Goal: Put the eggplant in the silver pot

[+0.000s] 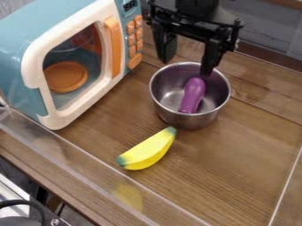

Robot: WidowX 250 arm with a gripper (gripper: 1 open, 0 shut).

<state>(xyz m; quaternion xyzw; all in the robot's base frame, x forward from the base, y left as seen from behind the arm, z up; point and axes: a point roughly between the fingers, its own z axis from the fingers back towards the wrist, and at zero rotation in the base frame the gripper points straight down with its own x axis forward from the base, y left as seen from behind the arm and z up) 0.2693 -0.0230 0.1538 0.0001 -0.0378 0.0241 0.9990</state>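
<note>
Yellow and curved, a toy banana lies nearest me on the wooden counter, one tip close beside the silver pot. Inside the pot rests the eggplant, glossy purple, slim and elongated, its upper end beneath the gripper. Black fingers stand spread above the pot, apparently grasping nothing. A further descent could press a finger onto the rim and tip the pot; closing now and lifting could carry the eggplant back out, undoing a placement that looks complete.
</note>
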